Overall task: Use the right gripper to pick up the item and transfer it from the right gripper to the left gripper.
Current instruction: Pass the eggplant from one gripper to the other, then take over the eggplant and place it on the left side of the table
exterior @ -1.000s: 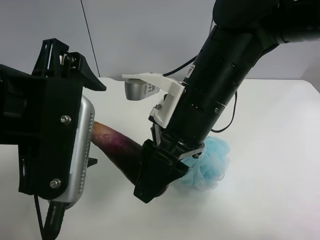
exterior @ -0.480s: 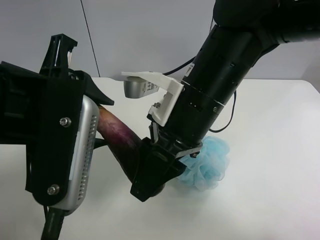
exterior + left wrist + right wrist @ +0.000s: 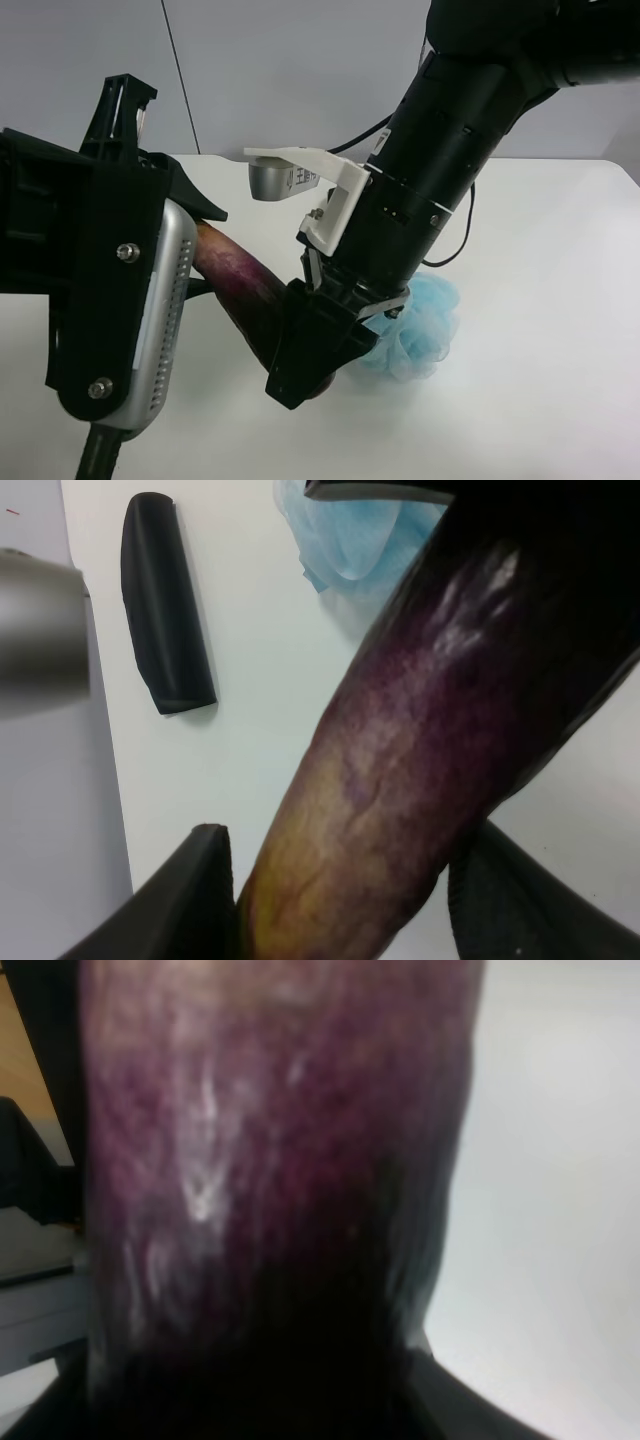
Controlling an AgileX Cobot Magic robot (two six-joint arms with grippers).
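Glossy purple eggplant-like item [image 3: 420, 740]: picked up, clenched in black right gripper [image 3: 305, 372]. Silver-plated left gripper [image 3: 340, 900] fingers [image 3: 200, 900] were set astride pale tip, partly closed on it; handover unfinished.

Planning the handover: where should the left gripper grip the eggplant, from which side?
Grip the pale yellow-green end of the eggplant, coming from the tip side, away from the right gripper clamping the dark end. The partly closed left gripper straddles that end.

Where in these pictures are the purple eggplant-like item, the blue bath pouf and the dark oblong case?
eggplant-like item [image 3: 400, 740]: left wrist view, on its purple middle.
blue bath pouf [image 3: 425, 325]: exterior high view, on its fluffy centre.
dark oblong case [image 3: 165, 630]: left wrist view, on its middle.
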